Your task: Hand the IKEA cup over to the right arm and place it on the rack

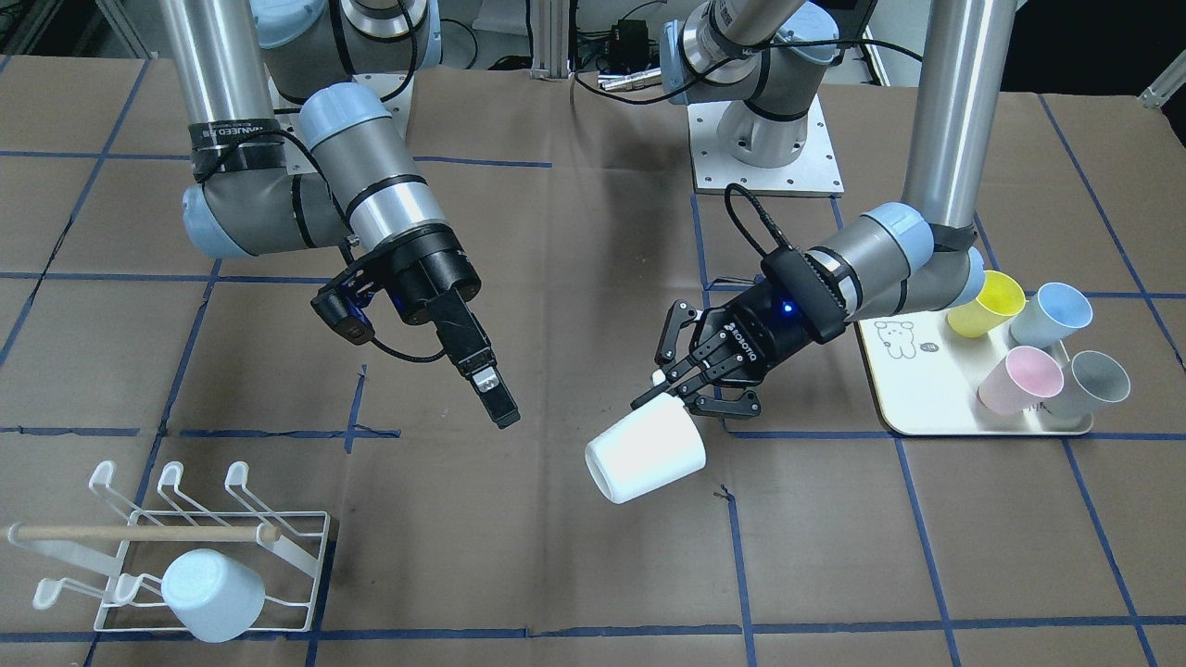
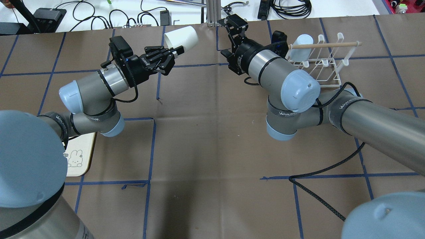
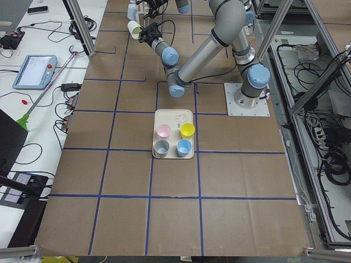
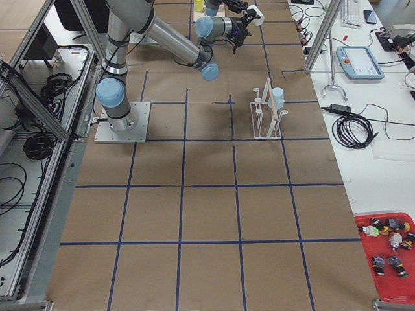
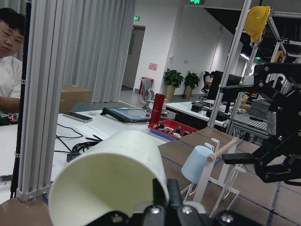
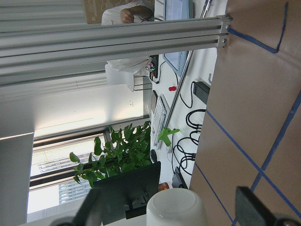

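Overhead exterior view: the left gripper (image 2: 175, 52) is clamped on the rim of the white IKEA cup (image 2: 182, 37). It holds the cup on its side in the air, base pointing toward the right arm (image 2: 265, 66). The right gripper (image 1: 489, 389) hangs near the cup without touching it. In the right wrist view its 2 fingers (image 6: 254, 212) are spread wide, with the cup's base seen between them. The rack (image 1: 139, 533) stands on the table well apart, with 1 pale blue cup (image 1: 211, 593) on a prong. 4 coloured cups (image 1: 1019, 380) lie on the cream tray (image 1: 913, 389).
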Available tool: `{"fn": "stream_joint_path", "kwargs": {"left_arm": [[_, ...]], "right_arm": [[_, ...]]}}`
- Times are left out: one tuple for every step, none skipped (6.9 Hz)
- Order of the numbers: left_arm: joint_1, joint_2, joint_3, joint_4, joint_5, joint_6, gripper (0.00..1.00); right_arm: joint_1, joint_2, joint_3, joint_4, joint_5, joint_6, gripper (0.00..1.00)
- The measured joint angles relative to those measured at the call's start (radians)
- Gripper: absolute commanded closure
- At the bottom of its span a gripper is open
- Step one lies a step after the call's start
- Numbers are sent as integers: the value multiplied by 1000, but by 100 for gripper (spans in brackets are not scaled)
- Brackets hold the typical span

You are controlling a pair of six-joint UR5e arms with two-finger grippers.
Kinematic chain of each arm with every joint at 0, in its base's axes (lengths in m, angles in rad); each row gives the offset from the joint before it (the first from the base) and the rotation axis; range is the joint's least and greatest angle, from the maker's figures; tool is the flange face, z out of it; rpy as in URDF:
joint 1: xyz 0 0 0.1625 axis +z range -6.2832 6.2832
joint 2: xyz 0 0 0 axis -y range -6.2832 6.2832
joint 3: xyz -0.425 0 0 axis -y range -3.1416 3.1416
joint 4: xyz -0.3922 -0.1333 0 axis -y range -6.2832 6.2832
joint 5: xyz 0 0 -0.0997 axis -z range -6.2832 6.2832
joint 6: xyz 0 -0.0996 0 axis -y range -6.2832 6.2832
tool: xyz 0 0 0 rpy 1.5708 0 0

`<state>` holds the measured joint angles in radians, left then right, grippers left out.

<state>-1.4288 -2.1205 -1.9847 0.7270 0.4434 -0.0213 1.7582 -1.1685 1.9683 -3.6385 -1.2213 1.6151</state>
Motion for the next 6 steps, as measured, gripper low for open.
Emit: {"fn": "stream_joint_path", "kwargs": {"left_arm": [[-27, 10, -6, -8, 29, -8, 98], [-42, 17, -17, -12, 41, -11, 98], [-49, 27, -39, -15, 46, -12, 98], [-52, 41, -63, -16, 48, -12, 98], [-52, 52, -81, -18, 48, -12, 98], [-53, 57, -88, -21, 49, -12, 98]], "right_arm": [[11, 8, -4, -4, -2, 2, 4], [21, 19, -6, -9, -2, 3, 4], [30, 29, -8, -15, -2, 3, 4], [35, 36, -10, -17, 0, 3, 4], [38, 43, -13, -18, 5, 3, 4], [40, 52, -22, -17, 9, 3, 4]]}}
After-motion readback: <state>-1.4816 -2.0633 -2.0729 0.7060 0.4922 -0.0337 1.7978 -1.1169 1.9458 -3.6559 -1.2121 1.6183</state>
